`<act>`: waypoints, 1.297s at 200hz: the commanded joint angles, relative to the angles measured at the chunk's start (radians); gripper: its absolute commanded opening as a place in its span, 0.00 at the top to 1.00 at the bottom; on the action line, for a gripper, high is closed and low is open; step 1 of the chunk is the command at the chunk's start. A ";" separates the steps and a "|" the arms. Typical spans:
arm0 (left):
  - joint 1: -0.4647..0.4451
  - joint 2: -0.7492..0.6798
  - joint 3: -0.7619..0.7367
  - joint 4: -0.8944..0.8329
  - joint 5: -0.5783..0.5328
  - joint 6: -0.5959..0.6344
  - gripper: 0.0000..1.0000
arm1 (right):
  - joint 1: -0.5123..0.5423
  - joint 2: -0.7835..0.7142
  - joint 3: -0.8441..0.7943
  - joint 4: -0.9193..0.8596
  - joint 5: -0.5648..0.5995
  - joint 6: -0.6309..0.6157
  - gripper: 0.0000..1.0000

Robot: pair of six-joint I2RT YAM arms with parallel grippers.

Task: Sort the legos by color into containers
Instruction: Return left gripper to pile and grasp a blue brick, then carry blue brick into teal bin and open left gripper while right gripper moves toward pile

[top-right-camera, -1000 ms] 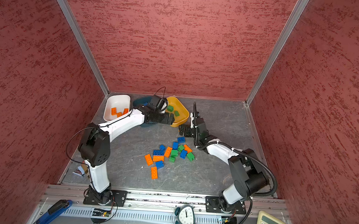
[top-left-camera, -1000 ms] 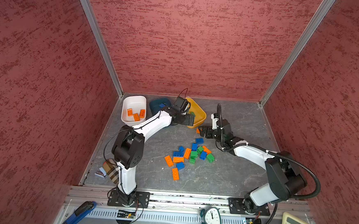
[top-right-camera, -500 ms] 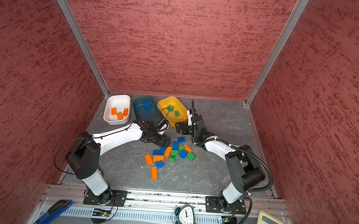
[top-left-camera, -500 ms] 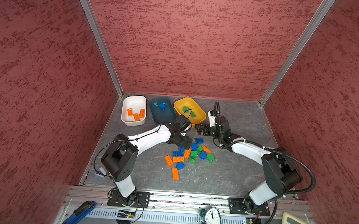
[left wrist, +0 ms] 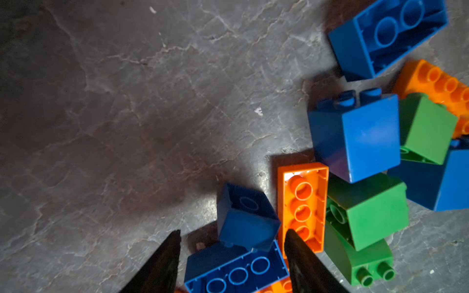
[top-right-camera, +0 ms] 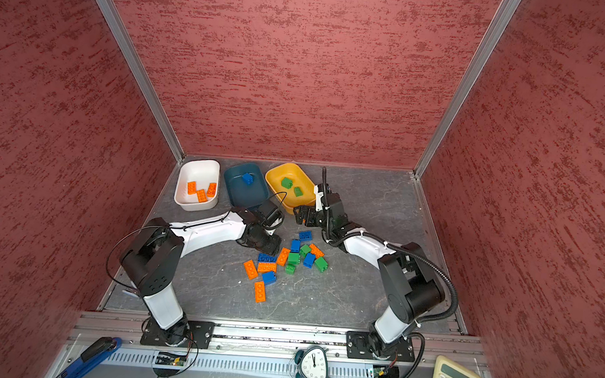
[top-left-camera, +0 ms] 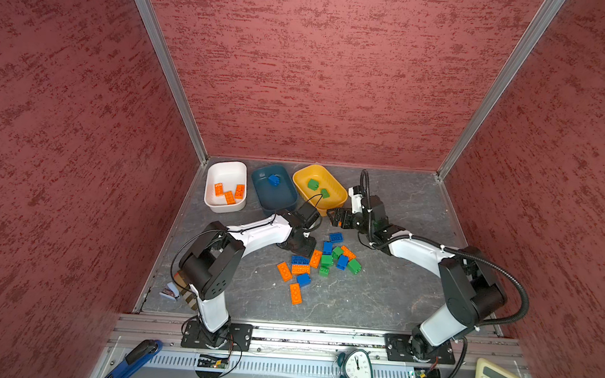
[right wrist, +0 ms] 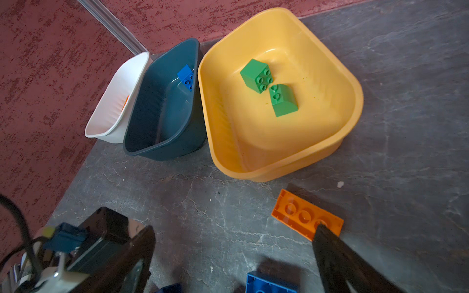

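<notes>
Well beyond the left claw, by the back wall, stands a shallow white plastic tub [top-left-camera: 227, 173] with rounded corners, holding three orange oblong bricks [top-left-camera: 229, 197]. Beside it, a dark teal plastic tub [top-left-camera: 275, 199] holds one blue square brick [top-left-camera: 274, 180]. Each colour has its own tub, so the sorting looks begun but far from done (most bricks lie loose).

The left claw [left wrist: 232, 233] hangs low over the edge of the loose pile of legos [top-left-camera: 326, 260] on the grey, crack-veined counter [left wrist: 127, 114]. Its two black tapered fingers stand partly spread. Between them are a small blue square brick [left wrist: 247, 218], tipped so its hollow underside shows, and a long blue brick [left wrist: 236, 271] beside it. A gap shows at one finger, so nothing is pinched yet. The blue square is probably the target, bound for the teal tub. A glossy upturned orange oblong brick [left wrist: 302, 205] lies close against the other finger and might get nudged.

Just beyond the right claw sits the yellow plastic tub [top-left-camera: 337, 198], holding two green bricks [right wrist: 256, 75], one square and one sloped. The right claw [top-left-camera: 332, 217] hovers spread wide and empty. One fingertip overlaps the end of a flat orange brick [right wrist: 305, 215] lying studs-down; whether they touch, I cannot tell.
</notes>
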 commanded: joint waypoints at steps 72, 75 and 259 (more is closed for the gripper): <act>0.002 0.105 0.031 0.061 0.022 0.017 0.51 | 0.006 0.000 0.026 0.002 -0.012 -0.014 0.02; 0.001 0.105 0.031 0.061 0.022 0.017 0.51 | 0.006 0.000 0.028 -0.002 -0.011 -0.018 0.03; 0.224 -0.100 -0.036 0.197 0.101 -0.156 0.76 | 0.073 0.015 0.071 -0.118 0.080 -0.126 0.02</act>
